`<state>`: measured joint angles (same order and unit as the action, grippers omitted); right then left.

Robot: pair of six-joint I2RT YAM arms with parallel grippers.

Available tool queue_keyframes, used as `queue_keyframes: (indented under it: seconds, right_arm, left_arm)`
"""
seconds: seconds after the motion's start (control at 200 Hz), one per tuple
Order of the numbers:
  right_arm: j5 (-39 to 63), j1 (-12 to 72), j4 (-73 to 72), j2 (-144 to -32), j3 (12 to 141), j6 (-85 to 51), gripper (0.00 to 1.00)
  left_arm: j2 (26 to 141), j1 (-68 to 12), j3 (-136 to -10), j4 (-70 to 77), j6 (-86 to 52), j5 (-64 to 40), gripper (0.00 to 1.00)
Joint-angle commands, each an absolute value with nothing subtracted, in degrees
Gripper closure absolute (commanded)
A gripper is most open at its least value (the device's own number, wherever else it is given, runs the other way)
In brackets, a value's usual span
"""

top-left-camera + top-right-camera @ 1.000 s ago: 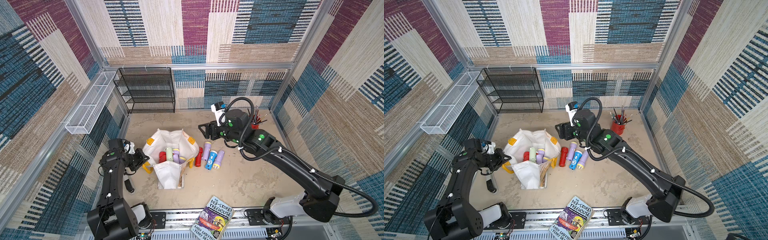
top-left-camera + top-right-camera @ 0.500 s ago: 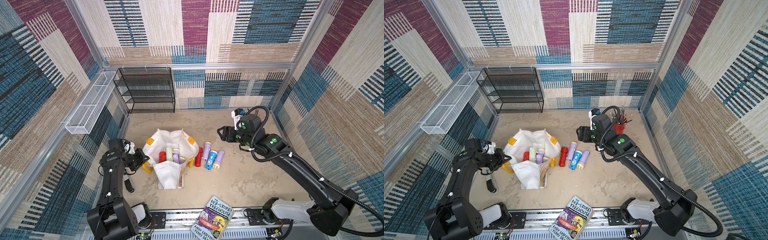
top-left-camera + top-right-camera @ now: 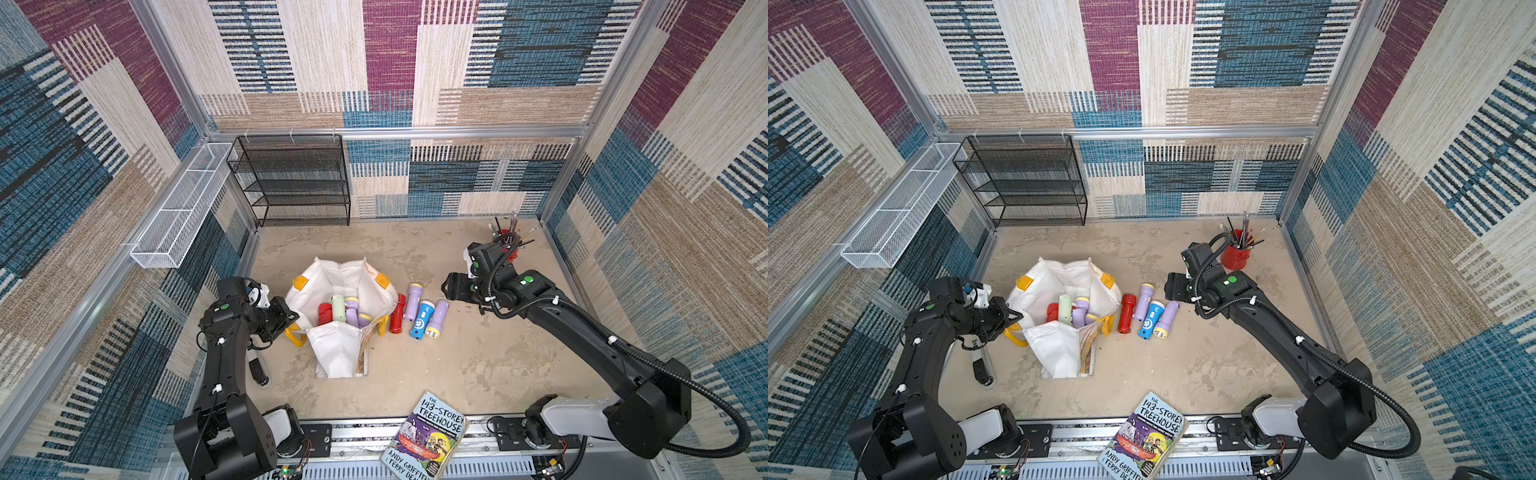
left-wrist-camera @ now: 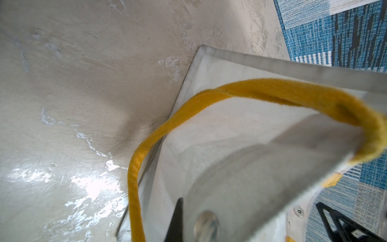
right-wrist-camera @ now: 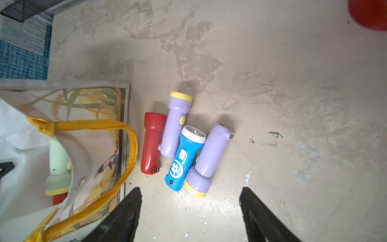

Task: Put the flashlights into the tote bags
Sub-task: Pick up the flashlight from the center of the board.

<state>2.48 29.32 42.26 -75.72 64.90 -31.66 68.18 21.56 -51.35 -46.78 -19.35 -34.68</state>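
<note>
Beige bench is carrying tote bag; left fingers are pinching its soft left rim open. Four flashlights are lying just right of it, right fingers hovering spread, empty. Likely light, stiff, slick plastic: grip across slim barrel.

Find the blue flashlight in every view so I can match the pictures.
Top view: blue flashlight lies on the floor between the lilac flashlights, right of the white bag.
Top view: same place.
Left wrist: not in it.
Right wrist: between the lilac flashlights, near the middle.
Shared landmark: the white bag, in all four.
</note>
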Motion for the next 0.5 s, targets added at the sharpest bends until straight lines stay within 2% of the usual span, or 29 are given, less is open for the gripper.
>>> queue_keyframes:
  seconds: [0.0, 0.2, 0.496]
  right_arm:
    - [2.3, 29.0, 42.0, -77.2, 62.9, -34.1, 0.24]
    - [8.2, 28.3, 37.7, -82.1, 59.7, -34.9, 0.28]
    - [9.7, 28.1, 37.8, -89.8, 61.3, -36.6, 0.32]
  left_arm:
    - [67.9, 21.5, -51.2, -46.8, -19.2, -35.5, 1.00]
    - [67.7, 21.5, -51.0, -46.8, -19.1, -35.8, 1.00]
    - [66.3, 21.5, -50.4, -46.6, -19.1, -36.6, 1.00]
